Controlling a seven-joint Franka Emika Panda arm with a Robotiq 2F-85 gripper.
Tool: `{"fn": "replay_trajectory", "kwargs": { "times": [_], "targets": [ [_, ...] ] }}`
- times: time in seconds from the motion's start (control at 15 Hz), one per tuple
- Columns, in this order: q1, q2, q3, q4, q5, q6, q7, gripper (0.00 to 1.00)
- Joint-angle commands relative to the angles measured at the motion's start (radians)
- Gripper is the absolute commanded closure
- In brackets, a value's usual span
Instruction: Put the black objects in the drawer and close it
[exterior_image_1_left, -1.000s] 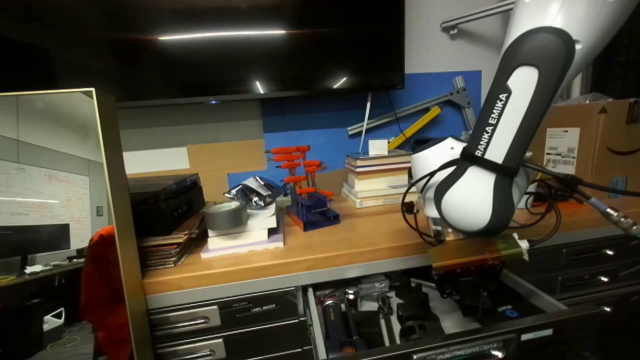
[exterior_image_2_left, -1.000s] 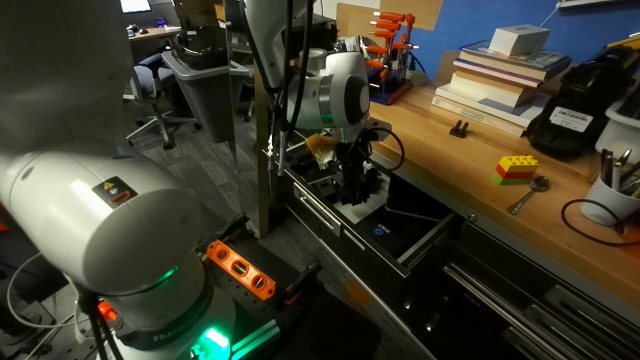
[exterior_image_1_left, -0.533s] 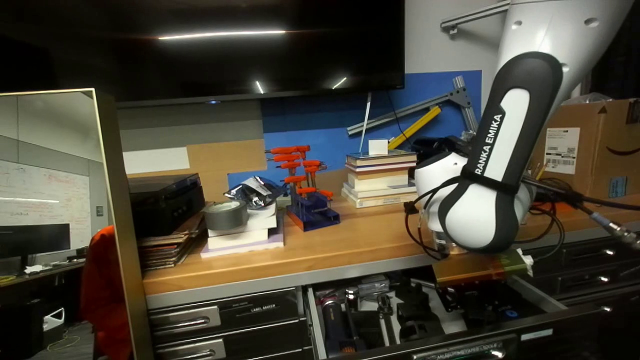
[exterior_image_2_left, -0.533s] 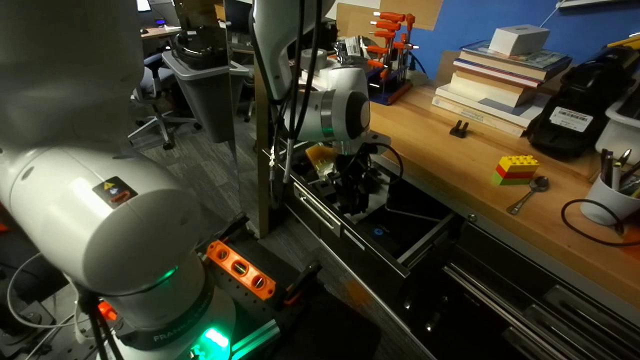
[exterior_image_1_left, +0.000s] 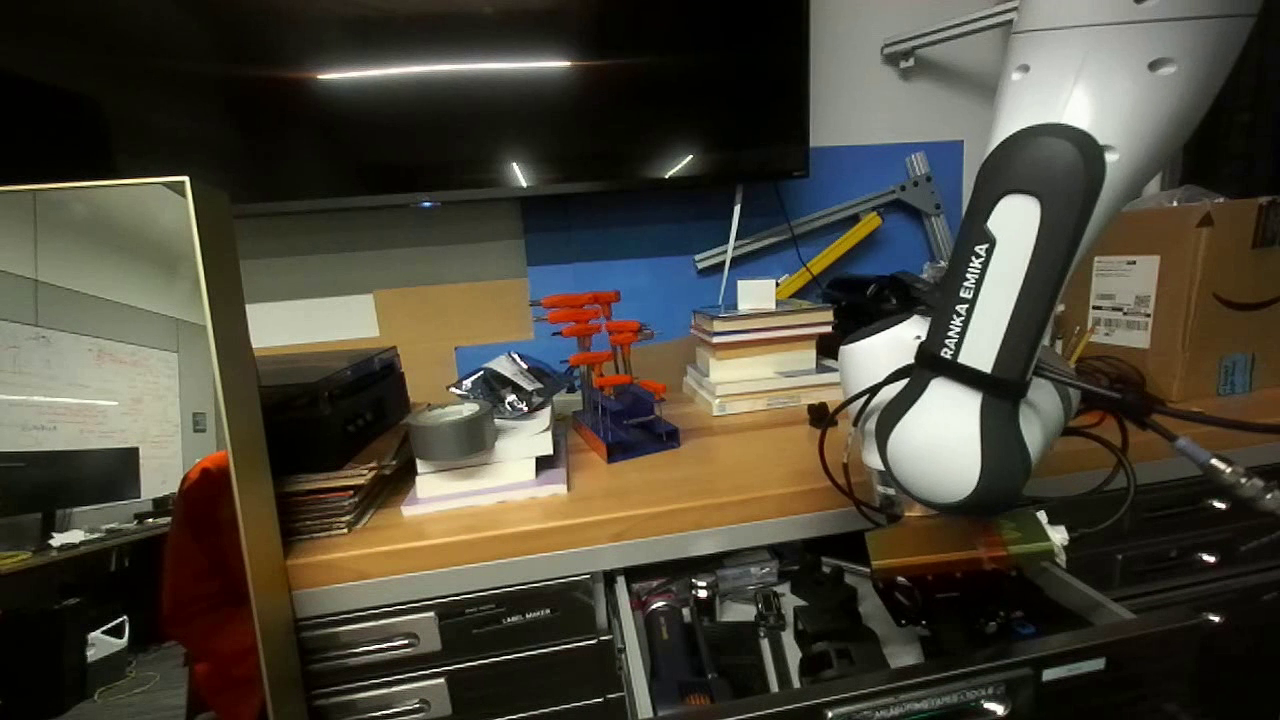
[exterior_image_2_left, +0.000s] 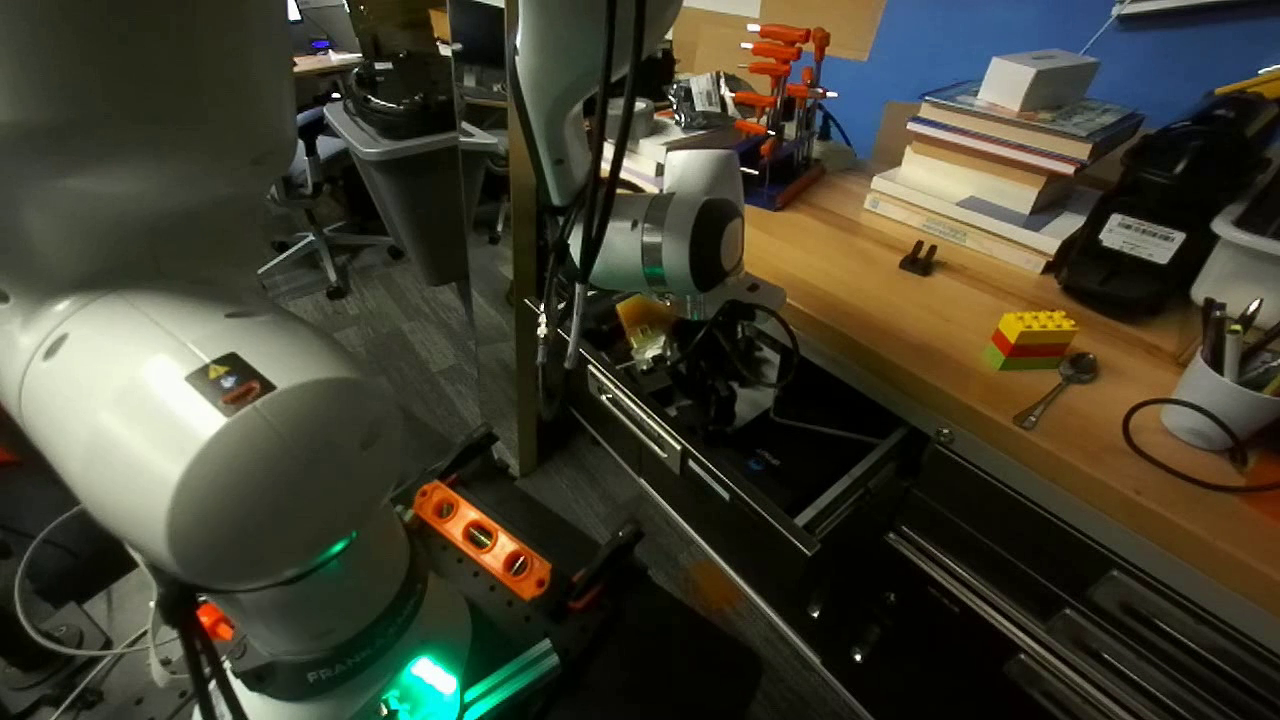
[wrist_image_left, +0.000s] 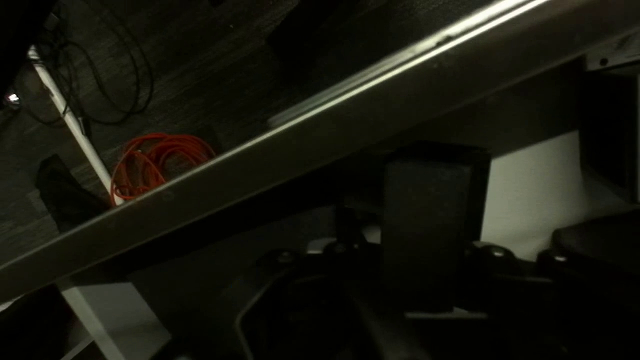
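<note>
The drawer (exterior_image_1_left: 900, 685) is pulled open; its side wall shows in an exterior view (exterior_image_2_left: 855, 490) and its rim in the wrist view (wrist_image_left: 300, 142). My gripper (exterior_image_2_left: 712, 405) is down inside the drawer, dark under the wrist in an exterior view (exterior_image_1_left: 945, 600). In the wrist view the gripper (wrist_image_left: 420, 260) has a black blocky object (wrist_image_left: 427, 215) filling the space between its jaws; they appear part open. The picture there is very dark. The other black object (exterior_image_2_left: 918, 260), small with two prongs, stands on the bench; it also shows in an exterior view (exterior_image_1_left: 822, 415).
The drawer holds several tools (exterior_image_1_left: 765, 640), other black parts (exterior_image_1_left: 830, 610) and a black case with a blue logo (exterior_image_2_left: 790, 455). An orange translucent sheet (exterior_image_1_left: 960, 545) sits on the wrist. Books (exterior_image_2_left: 1000, 170), toy bricks (exterior_image_2_left: 1032, 340) and a spoon (exterior_image_2_left: 1058, 388) are on the bench.
The arm and gripper have moved down, deeper into the drawer. The drawer and the black object on the bench have not moved.
</note>
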Motion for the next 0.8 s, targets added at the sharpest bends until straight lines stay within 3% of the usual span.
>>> {"fn": "replay_trajectory", "kwargs": {
  "times": [0.0,0.27,0.73],
  "targets": [
    [0.024,-0.074,-0.009,-0.008,0.061,-0.060,-0.010,0.29],
    [0.032,-0.162,0.001,0.000,0.062,-0.160,0.015,0.00],
    [0.004,-0.343,0.070,0.124,-0.047,-0.373,0.087,0.00]
  ]
}}
